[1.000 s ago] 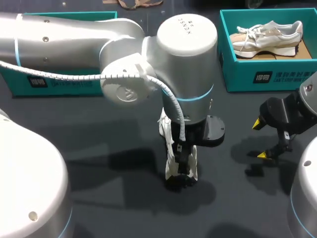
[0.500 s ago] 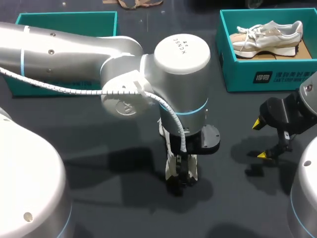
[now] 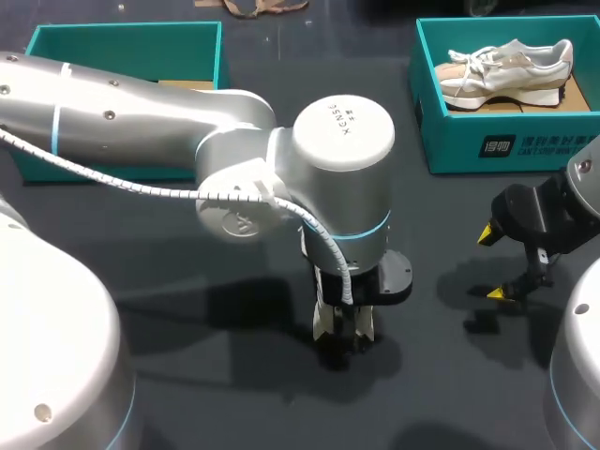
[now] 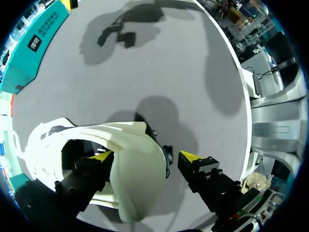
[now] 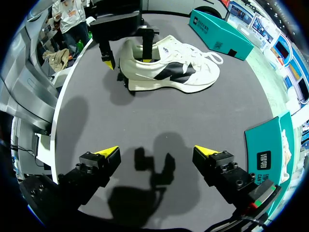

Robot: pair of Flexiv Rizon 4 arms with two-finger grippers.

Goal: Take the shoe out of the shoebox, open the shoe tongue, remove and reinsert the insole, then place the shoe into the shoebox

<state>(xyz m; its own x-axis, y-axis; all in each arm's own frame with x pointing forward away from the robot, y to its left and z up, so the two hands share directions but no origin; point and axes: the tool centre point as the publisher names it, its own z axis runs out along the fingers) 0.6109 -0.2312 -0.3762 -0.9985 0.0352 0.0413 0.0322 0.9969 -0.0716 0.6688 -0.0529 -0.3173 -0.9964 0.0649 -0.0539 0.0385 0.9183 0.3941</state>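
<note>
A white shoe with black side panels [image 5: 169, 67] stands upright on the dark table, mostly hidden under my left arm in the head view [image 3: 322, 325]. My left gripper [image 4: 145, 157] straddles the shoe's heel [image 4: 140, 169]. One finger sits inside the shoe opening, the other outside with a gap to the heel, so it is open. The right wrist view shows that gripper [image 5: 125, 53] at the heel end. My right gripper [image 3: 497, 264] hangs open over bare table to the right of the shoe, with nothing between its fingers [image 5: 157, 154].
A teal shoebox [image 3: 497, 141] at the back right holds another pale shoe [image 3: 506, 66]. A second teal shoebox [image 3: 127, 28] stands at the back left, partly behind my left arm. Bare dark table lies between the shoe and my right gripper.
My left arm has come down and slightly nearer over the shoe's heel, and its fingers have narrowed a little. The right arm has kept still.
</note>
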